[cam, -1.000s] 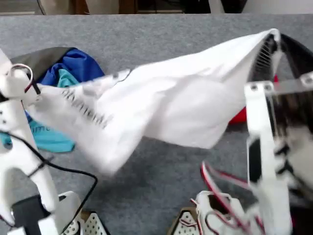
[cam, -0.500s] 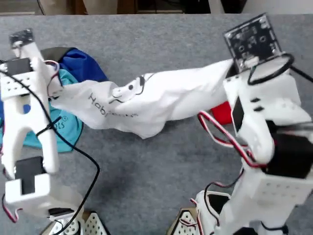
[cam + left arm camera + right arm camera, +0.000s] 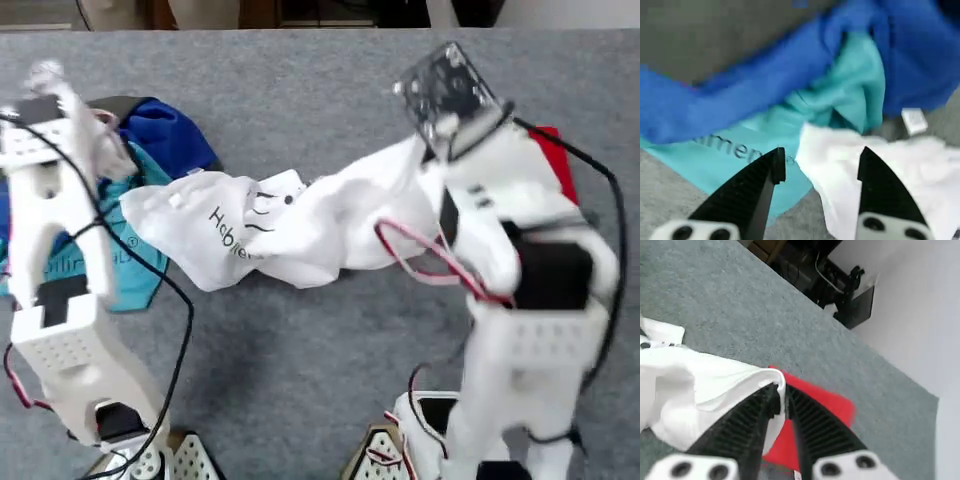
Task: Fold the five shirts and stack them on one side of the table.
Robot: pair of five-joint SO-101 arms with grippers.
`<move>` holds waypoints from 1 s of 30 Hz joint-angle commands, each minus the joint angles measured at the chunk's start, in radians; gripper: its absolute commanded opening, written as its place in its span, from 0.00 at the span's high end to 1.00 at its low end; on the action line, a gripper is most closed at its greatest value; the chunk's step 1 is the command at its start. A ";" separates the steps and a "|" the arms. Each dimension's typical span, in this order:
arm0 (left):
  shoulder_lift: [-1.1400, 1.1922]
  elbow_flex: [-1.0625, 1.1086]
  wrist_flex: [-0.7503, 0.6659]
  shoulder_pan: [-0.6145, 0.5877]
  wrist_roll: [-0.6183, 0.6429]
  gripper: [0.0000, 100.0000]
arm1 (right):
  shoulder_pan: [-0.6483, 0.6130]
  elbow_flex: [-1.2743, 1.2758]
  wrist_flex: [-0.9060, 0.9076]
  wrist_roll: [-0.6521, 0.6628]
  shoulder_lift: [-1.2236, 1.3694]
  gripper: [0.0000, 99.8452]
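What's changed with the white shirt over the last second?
The white shirt, held up stretched between both arms, came down and now lies bunched on the table. The left pincer let go and is open; the right pincer stays shut on its edge. The blue shirt, teal shirt and red shirt stayed put.

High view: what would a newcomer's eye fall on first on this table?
The crumpled white shirt sprawls across the middle of the grey table, one edge pinched in the right claw. Next come the blue shirt and teal shirt heaped at the left, and a red shirt beside the right arm.
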 commanded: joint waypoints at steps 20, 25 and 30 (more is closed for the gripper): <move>-0.493 0.585 -0.084 0.733 0.087 0.75 | 0.180 0.423 -1.146 -0.149 0.634 1.00; -0.455 0.836 -0.413 0.825 0.124 0.75 | 0.228 0.344 -1.215 -0.245 0.704 1.00; -0.354 0.870 -0.537 0.901 0.127 0.75 | 0.252 0.326 -1.218 -0.348 0.806 1.00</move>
